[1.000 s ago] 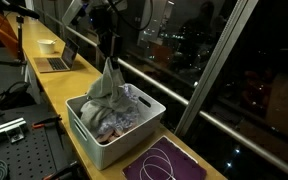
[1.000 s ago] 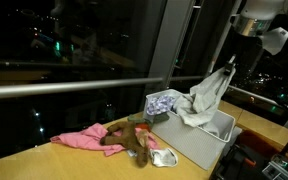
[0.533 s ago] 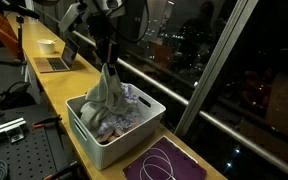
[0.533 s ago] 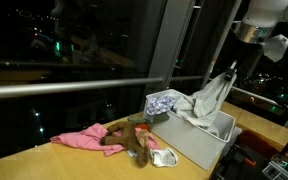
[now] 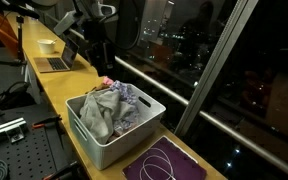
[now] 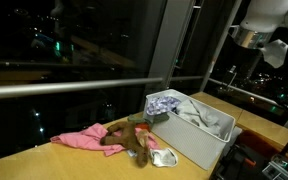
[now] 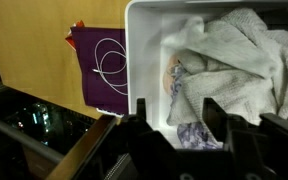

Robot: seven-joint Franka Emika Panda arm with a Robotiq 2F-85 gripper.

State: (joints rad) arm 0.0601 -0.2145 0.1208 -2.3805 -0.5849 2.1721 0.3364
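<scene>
Wooden counter [image 5: 52, 88] runs along a dark window [image 5: 184, 40] in both exterior views. On it stands a white bin [image 5: 106, 150] heaped with cloth. A grey towel [image 5: 99, 112] lies slumped on top of the pile inside the bin, draped toward one wall; the wrist view shows it crumpled across most of the bin's inside [image 7: 234, 60], over a patterned fabric.

Beside the bin lies a purple mat [image 5: 149, 168] with a looped white cable [image 5: 164, 158] on it. In an exterior view a laptop [image 5: 56, 60] sits further along the counter. In an exterior view a pink cloth [image 6: 79, 140] and a brown toy [image 6: 134, 140] lie on the counter near the bin's other side.

Above the bin hangs the gripper [image 7: 174, 120], clear of the towel. Its jaws stand apart with nothing between them; it holds nothing.
</scene>
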